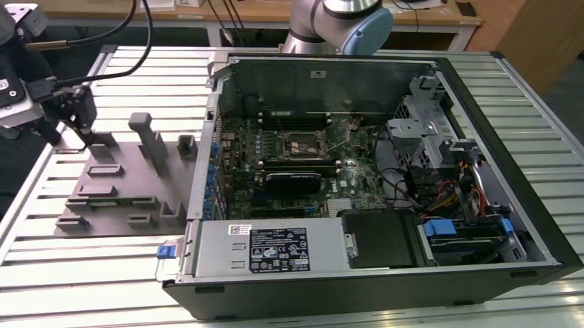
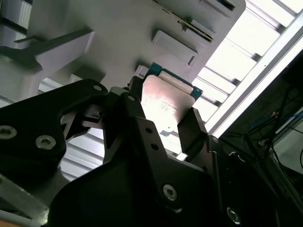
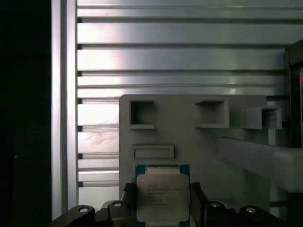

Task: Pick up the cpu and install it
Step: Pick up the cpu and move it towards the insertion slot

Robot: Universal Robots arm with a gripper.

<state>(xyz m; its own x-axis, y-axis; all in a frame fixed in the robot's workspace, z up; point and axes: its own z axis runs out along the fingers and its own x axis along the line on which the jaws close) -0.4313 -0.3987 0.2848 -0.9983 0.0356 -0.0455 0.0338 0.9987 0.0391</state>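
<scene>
The gripper (image 1: 89, 140) hangs over the far corner of the grey parts tray (image 1: 119, 205), at the exterior view's left, on the slatted aluminium table (image 1: 137, 68). In both wrist views its two black fingers (image 3: 197, 204) stand narrow, one on each side of the cpu (image 3: 162, 196), pressed to opposite edges of the chip, so the hand holds the cpu between them. The cpu's silvery top plate faces the camera in the first wrist view, with a thin green board edge showing around it. In the second wrist view the cpu (image 2: 166, 101) sits between the fingers (image 2: 191, 126) with the tray (image 2: 118, 28) behind it. The chip is clear of the tray.

To the exterior view's right of the tray lies an open computer case (image 1: 538, 225), its motherboard (image 1: 273, 130) exposed. The square metal socket frame (image 1: 301, 145) sits near the board's middle, well apart from the gripper. The arm's base (image 1: 333, 20) stands at the far side of the table behind the case.
</scene>
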